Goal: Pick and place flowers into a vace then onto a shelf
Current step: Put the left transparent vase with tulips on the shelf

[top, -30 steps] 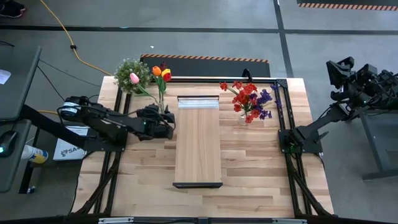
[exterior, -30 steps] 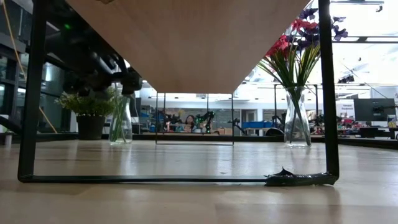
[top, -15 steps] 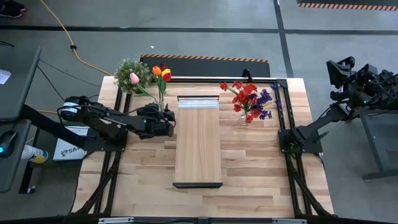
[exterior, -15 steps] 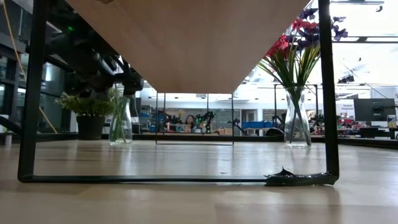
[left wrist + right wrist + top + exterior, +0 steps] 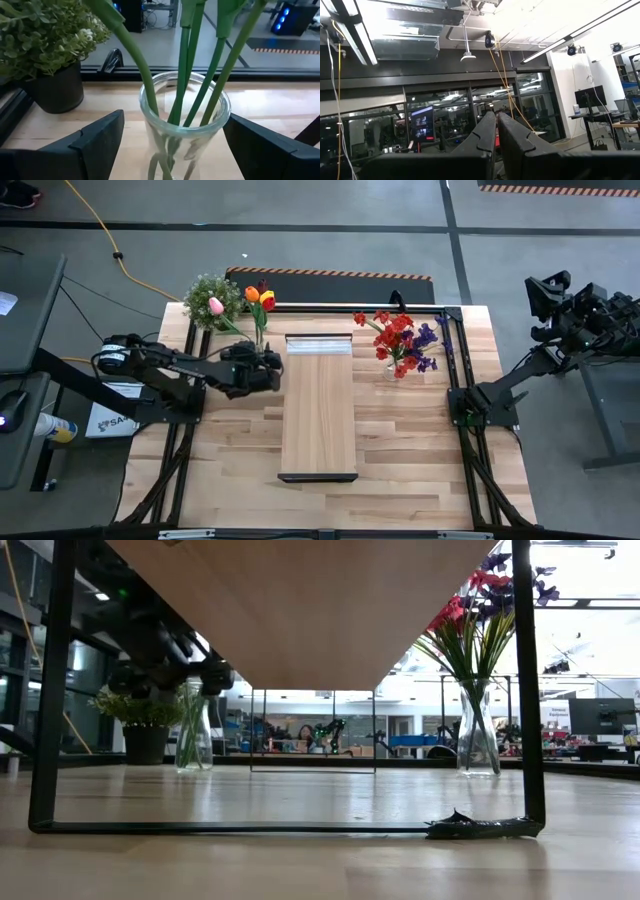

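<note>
A clear glass vase [image 5: 185,107] holding tulips [image 5: 258,298] on green stems stands on the tabletop left of the shelf; it also shows in the low view [image 5: 193,735]. My left gripper [image 5: 172,131] is open and level, one finger on either side of the vase's neck just below the rim, with a gap showing on one side. It sits beside the shelf's far left part [image 5: 264,364]. The shelf [image 5: 318,405] is a long light-wood plank on a black frame. My right gripper [image 5: 496,131] is shut and parked off the table's right side.
A second glass vase [image 5: 400,348] with red and purple sprays stands right of the shelf. A bushy potted plant [image 5: 212,298] sits at the far left corner, close behind the tulip vase. Black frame legs [image 5: 45,690] hold the plank above the tabletop.
My left gripper has moved toward the table's far edge, closing in on the tulip vase until its fingers stand around the neck. The vase and flowers have stayed in place.
</note>
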Controlling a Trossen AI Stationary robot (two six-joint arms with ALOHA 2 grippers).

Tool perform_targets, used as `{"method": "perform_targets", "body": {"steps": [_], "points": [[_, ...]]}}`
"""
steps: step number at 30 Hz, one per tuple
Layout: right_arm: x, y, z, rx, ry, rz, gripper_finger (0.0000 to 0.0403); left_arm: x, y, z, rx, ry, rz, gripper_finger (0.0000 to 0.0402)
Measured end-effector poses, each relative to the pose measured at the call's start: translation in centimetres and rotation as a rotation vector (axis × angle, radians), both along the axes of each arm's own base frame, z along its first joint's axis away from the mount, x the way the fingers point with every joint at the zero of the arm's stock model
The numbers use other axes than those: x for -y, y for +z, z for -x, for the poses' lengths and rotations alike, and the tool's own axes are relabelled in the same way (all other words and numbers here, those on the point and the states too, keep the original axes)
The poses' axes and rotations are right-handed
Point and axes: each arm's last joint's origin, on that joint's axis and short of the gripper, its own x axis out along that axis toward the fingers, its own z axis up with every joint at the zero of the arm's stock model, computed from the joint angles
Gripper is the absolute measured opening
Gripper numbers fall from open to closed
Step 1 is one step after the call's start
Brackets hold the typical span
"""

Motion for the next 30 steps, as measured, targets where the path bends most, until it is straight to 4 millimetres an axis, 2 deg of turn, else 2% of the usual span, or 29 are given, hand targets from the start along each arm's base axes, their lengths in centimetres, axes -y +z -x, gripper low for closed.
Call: {"method": "perform_targets", "body": {"steps": [8,14,19,27,30], "points": [[0.0,0.0,0.0,0.000,0.000,0.000,0.0012,-1.1,-0.1,-0.1,-0.009,0.006,0.052,0.0372],[0.0,0.0,0.0,0.000,0.000,0.000,0.0012,-1.1,-0.5,-0.2,-0.022,0.000,0.068,0.0361],[0.0,0.0,0.0,0.000,0.000,0.000,0.0012,-1.1,-1.0,-0.7,-0.009,0.003,0.061,0.0313],[0.0,0.0,0.0,0.000,0.000,0.000,0.0012,-1.2,-1.7,-1.1,-0.011,0.015,0.046,0.0215],[0.0,0.0,0.0,0.000,0.000,0.000,0.0012,-1.2,-1.8,-1.1,-0.013,0.019,0.039,0.0208]]}}
